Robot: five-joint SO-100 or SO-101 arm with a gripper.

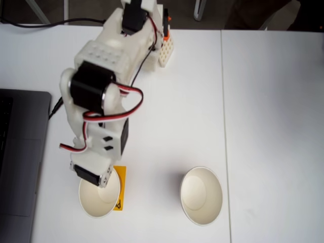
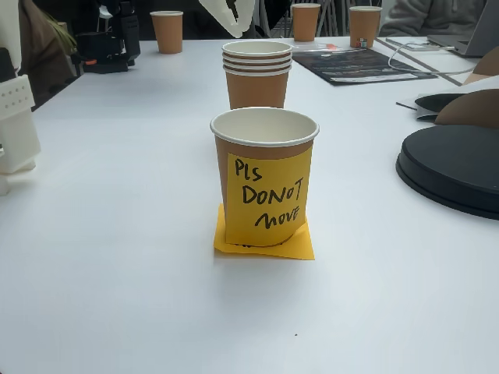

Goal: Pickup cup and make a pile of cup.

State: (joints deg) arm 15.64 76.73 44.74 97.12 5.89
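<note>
— How many cups?

— Nearest, one cup [image 2: 263, 175], tan with a white rim and a handwritten yellow sticker, stands on a flat note [image 2: 265, 245]. One pile [image 2: 257, 74] stands behind it, and three cups are far back.

— And the fingers?

— The gripper [image 1: 104, 185] is above the cup's rim; its wrist hides the gap, so I can't tell.

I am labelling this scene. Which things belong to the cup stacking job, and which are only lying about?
Job: cup with the note, pile of cups behind it, hand.

Lying about: laptop, black disc, flat note under the cup, far cup.
</note>
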